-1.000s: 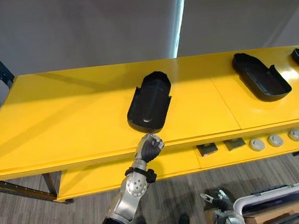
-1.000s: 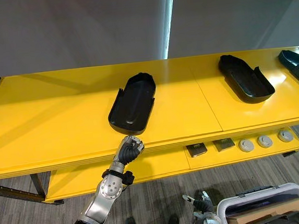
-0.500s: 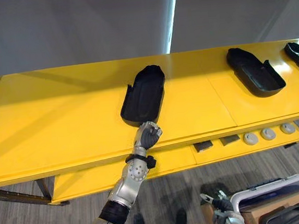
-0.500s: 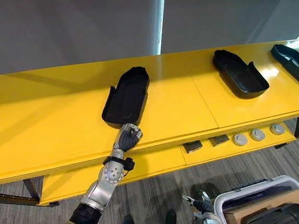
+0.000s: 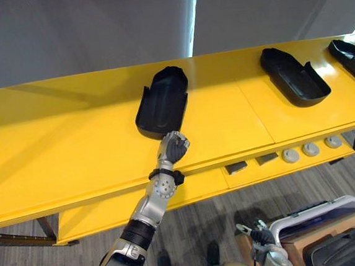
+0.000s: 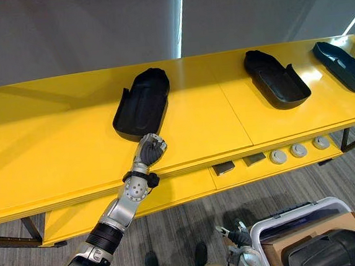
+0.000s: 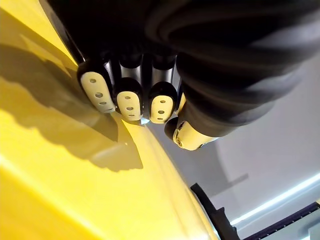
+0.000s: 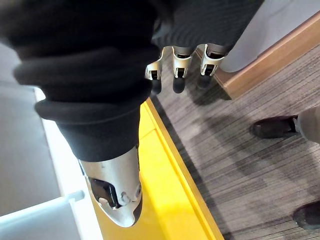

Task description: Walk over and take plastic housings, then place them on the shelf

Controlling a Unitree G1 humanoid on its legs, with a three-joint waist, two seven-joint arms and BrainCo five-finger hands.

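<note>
A black plastic housing [image 5: 162,102] lies open side up near the middle of the yellow table [image 5: 54,150]. My left hand [image 5: 174,147] hovers over the table's front strip, just in front of and slightly right of the housing's near end, pushing against it. Its fingers [image 7: 129,102] are curled into a fist with nothing inside. Two more black housings [image 5: 294,84] [image 5: 351,58] lie further right on the table. My right hand [image 5: 256,235] hangs low by the floor, its fingers [image 8: 180,75] relaxed and holding nothing.
A lower yellow shelf [image 5: 97,208] under the table carries dark square parts [image 5: 236,167] and round grey discs [image 5: 309,150]. A white bin with a cardboard box [image 5: 322,220] stands on the floor at the lower right. A person's dark shoe [image 8: 272,127] is on the carpet.
The camera has moved closer and rightward along the table. My left fist has gone from the table's front edge forward over the top, nearer the housing's end. It stays curled.
</note>
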